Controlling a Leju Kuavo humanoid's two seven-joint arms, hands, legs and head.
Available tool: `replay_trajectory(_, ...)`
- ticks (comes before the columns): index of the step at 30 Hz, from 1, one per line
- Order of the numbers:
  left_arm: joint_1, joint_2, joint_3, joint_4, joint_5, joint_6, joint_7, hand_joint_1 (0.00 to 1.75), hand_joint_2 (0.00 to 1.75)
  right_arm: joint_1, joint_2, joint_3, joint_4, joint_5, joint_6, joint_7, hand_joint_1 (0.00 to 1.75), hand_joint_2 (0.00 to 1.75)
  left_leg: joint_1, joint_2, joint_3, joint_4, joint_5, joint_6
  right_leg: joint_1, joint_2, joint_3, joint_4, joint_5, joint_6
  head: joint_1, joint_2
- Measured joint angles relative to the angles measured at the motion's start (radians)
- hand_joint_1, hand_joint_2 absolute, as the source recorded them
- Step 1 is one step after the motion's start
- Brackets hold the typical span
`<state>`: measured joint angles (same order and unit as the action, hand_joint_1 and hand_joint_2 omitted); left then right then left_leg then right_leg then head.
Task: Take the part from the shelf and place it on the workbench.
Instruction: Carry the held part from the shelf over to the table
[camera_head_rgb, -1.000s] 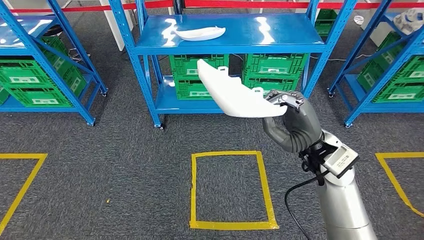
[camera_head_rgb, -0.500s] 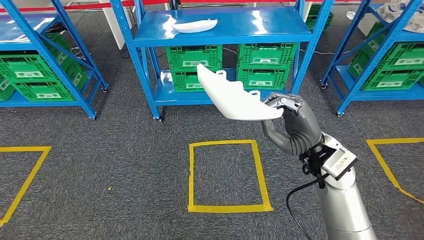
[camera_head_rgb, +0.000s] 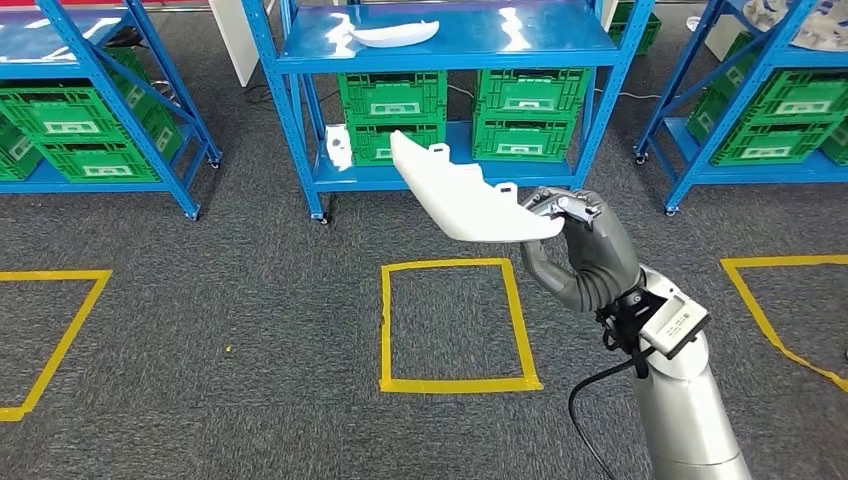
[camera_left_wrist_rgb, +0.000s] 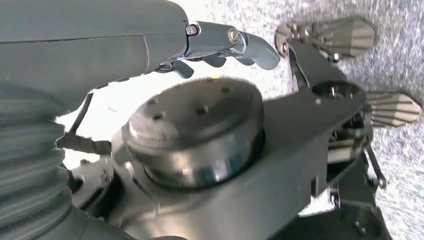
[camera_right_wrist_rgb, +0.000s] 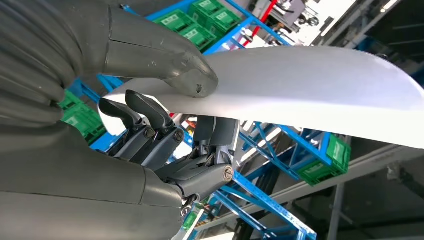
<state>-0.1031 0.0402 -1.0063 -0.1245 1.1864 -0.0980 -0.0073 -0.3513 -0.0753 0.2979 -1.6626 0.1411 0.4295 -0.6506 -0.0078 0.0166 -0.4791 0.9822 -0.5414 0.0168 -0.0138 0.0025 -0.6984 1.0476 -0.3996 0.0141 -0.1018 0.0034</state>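
The part (camera_head_rgb: 462, 199), a long white curved panel, hangs in the air in front of the robot, above the grey carpet and just beyond the far edge of the yellow taped square (camera_head_rgb: 456, 325). Its long axis runs from the 4 o'clock end, where it is held, up toward 10 o'clock, so its free tip points at the lower level of the middle blue shelf (camera_head_rgb: 450, 40). Two small tabs stand up along its far edge.

The right hand (camera_head_rgb: 580, 250) grasps the part's near end: in the right wrist view the thick thumb (camera_right_wrist_rgb: 185, 75) presses on one face of the panel while the darker fingers (camera_right_wrist_rgb: 150, 125) curl under the other.

The left hand (camera_left_wrist_rgb: 220, 45) shows in the left wrist view, with its fingers open and nothing between them.

A second white panel (camera_head_rgb: 395, 34) lies on the top level of the middle shelf, at 12 o'clock from the held part. Green crates (camera_head_rgb: 527, 110) sit on the level below.
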Motion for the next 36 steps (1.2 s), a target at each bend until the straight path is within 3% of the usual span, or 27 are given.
replay_trajectory(3,-0.001,0.001,0.0,0.001,-0.001,0.0,-0.004,0.0,1.75,-0.002,-0.004,0.0,0.002,0.001,0.0,0.005,1.75,1.75,0.001,0.021,-0.027,0.002,0.026,0.012,-0.002,0.001,-0.069,0.184,-0.118,0.011,0.001,0.0)
replay_trajectory(5,-0.001,0.0,0.0,0.001,-0.001,0.0,-0.002,0.0,1.75,-0.002,-0.006,0.0,0.004,0.002,0.0,0.007,1.75,1.75,0.0,0.037,-0.049,0.01,0.037,0.01,-0.002,0.0,-0.078,0.258,-0.152,0.015,0.001,0.0)
replay_trajectory(6,-0.001,-0.001,0.0,0.001,-0.001,0.0,-0.002,0.0,1.75,-0.002,-0.006,0.0,0.005,0.002,0.0,0.008,1.75,1.75,0.001,0.045,-0.059,0.015,0.039,0.009,-0.002,-0.003,-0.053,0.238,-0.144,0.015,0.001,0.0)
replay_trajectory(9,-0.001,-0.002,0.0,0.0,-0.002,0.0,-0.003,0.0,1.75,-0.008,-0.007,0.0,0.005,0.002,0.0,0.011,1.75,1.75,-0.001,0.07,-0.079,0.037,0.04,0.001,0.002,-0.046,0.083,0.045,-0.099,0.006,0.001,0.0)
replay_trajectory(10,-0.002,-0.002,0.0,0.0,-0.002,0.0,-0.003,0.0,1.75,-0.012,-0.006,0.0,0.005,0.003,0.0,0.013,1.75,1.75,-0.003,0.078,-0.082,0.043,0.039,-0.004,0.004,-0.058,0.108,0.003,-0.094,-0.001,0.001,0.0)
replay_trajectory(11,-0.002,-0.002,0.0,0.0,-0.002,0.0,-0.003,0.0,1.75,-0.015,-0.006,0.0,0.005,0.003,0.0,0.016,1.75,1.75,-0.004,0.085,-0.084,0.046,0.039,-0.011,0.006,-0.062,0.114,-0.013,-0.094,-0.009,0.001,0.0)
replay_trajectory(13,-0.004,-0.002,0.0,0.0,-0.002,0.0,-0.003,0.0,1.75,-0.018,-0.006,0.0,0.005,0.003,0.001,0.02,1.75,1.75,-0.003,0.097,-0.084,0.045,0.042,-0.024,0.007,-0.042,0.108,-0.014,-0.083,-0.023,0.001,0.0)
replay_trajectory(15,-0.005,-0.001,0.0,0.0,-0.002,0.0,-0.003,0.0,1.75,-0.022,-0.006,0.0,0.006,0.003,0.002,0.021,1.75,1.75,0.0,0.061,-0.093,0.066,0.024,-0.038,0.003,-0.024,0.104,-0.022,-0.07,-0.037,0.001,0.0)
replay_trajectory(17,-0.005,-0.001,0.0,0.0,-0.001,0.0,-0.003,0.0,1.75,-0.029,-0.006,0.001,0.007,0.002,0.004,0.021,1.75,1.75,0.004,0.004,-0.132,0.159,-0.037,-0.049,-0.001,-0.008,0.098,-0.027,-0.06,-0.045,0.0,0.0)
replay_trajectory(19,-0.003,-0.002,0.0,0.0,-0.001,0.0,-0.003,0.0,1.75,-0.032,-0.006,0.001,0.01,0.003,0.007,0.021,1.75,1.75,0.006,-0.013,-0.183,0.283,-0.095,-0.052,-0.001,0.013,0.087,-0.026,-0.052,-0.047,0.0,0.0)
replay_trajectory(20,-0.001,-0.002,0.0,0.0,-0.001,0.0,-0.002,0.0,1.75,-0.032,-0.006,0.002,0.012,0.003,0.007,0.021,1.75,1.75,0.006,-0.014,-0.194,0.311,-0.099,-0.052,-0.001,0.026,0.082,-0.025,-0.049,-0.046,0.0,0.0)
replay_trajectory(21,0.0,-0.002,0.0,0.0,-0.001,0.0,-0.002,0.0,1.75,-0.032,-0.006,0.002,0.013,0.003,0.007,0.021,1.75,1.75,0.007,-0.015,-0.187,0.304,-0.085,-0.05,-0.001,0.039,0.078,-0.023,-0.045,-0.044,0.0,0.0)
replay_trajectory(22,0.001,-0.002,0.0,0.0,-0.001,0.0,-0.002,0.0,1.75,-0.032,-0.006,0.002,0.014,0.003,0.007,0.021,1.75,1.75,0.008,-0.019,-0.163,0.26,-0.057,-0.048,-0.001,0.052,0.074,-0.022,-0.042,-0.041,0.0,0.0)
replay_trajectory(24,0.001,-0.001,0.0,0.0,-0.001,0.0,-0.002,0.0,1.75,-0.034,-0.006,0.002,0.015,0.002,0.008,0.021,1.75,1.75,0.01,-0.058,-0.092,0.121,-0.003,-0.039,-0.001,0.074,0.067,-0.018,-0.035,-0.033,0.001,0.0)
replay_trajectory(26,-0.001,-0.001,0.0,0.0,-0.001,0.0,-0.003,0.0,1.75,-0.038,-0.005,0.003,0.018,0.002,0.008,0.021,1.75,1.75,0.008,-0.089,-0.057,0.043,0.015,-0.029,-0.002,0.092,0.059,-0.018,-0.028,-0.021,0.001,0.0)
replay_trajectory(27,-0.002,-0.001,0.0,0.0,0.0,0.0,-0.003,0.0,1.75,-0.04,-0.005,0.004,0.019,0.002,0.009,0.022,1.75,1.75,0.005,-0.088,-0.056,0.04,0.015,-0.024,-0.002,0.101,0.057,-0.02,-0.024,-0.014,0.001,0.0)
replay_trajectory(29,-0.002,-0.004,0.0,-0.001,0.001,0.0,-0.003,0.0,1.75,-0.041,-0.005,0.005,0.02,-0.003,0.009,0.021,1.75,1.75,0.005,-0.063,-0.055,0.034,0.026,-0.01,-0.003,0.116,0.05,-0.023,-0.016,0.0,0.001,0.0)
replay_trajectory(31,-0.001,-0.005,0.0,-0.001,0.002,0.0,-0.004,0.0,1.75,-0.043,-0.006,0.005,0.021,-0.009,0.01,0.022,1.75,1.75,0.01,-0.037,-0.058,0.027,0.039,0.004,0.0,0.086,0.025,0.016,-0.043,0.009,0.005,0.0)
replay_trajectory(33,0.002,-0.004,0.0,-0.001,0.007,0.0,-0.006,0.0,1.75,-0.046,-0.006,0.006,0.025,-0.011,0.011,0.022,1.75,1.75,0.008,-0.01,-0.067,0.027,0.043,0.01,0.002,0.031,-0.029,0.137,-0.115,0.014,0.008,0.0)
replay_trajectory(34,0.004,-0.004,0.0,0.0,0.01,0.0,-0.006,0.0,1.75,-0.046,-0.006,0.007,0.027,-0.012,0.011,0.023,1.75,1.75,0.006,0.005,-0.071,0.029,0.044,0.011,0.002,0.015,-0.057,0.205,-0.146,0.016,0.008,0.0)
replay_trajectory(35,0.007,-0.004,0.0,0.0,0.011,0.0,-0.006,0.0,1.75,-0.044,-0.006,0.007,0.029,-0.012,0.012,0.023,1.75,1.75,0.005,0.02,-0.074,0.031,0.044,0.011,0.001,0.007,-0.07,0.246,-0.16,0.017,0.008,0.0)
replay_trajectory(36,0.008,-0.004,0.0,0.0,0.011,0.0,-0.006,0.0,1.75,-0.043,-0.006,0.008,0.03,-0.012,0.012,0.024,1.75,1.75,0.005,0.034,-0.077,0.033,0.043,0.011,0.001,0.003,-0.065,0.249,-0.155,0.018,0.008,0.0)
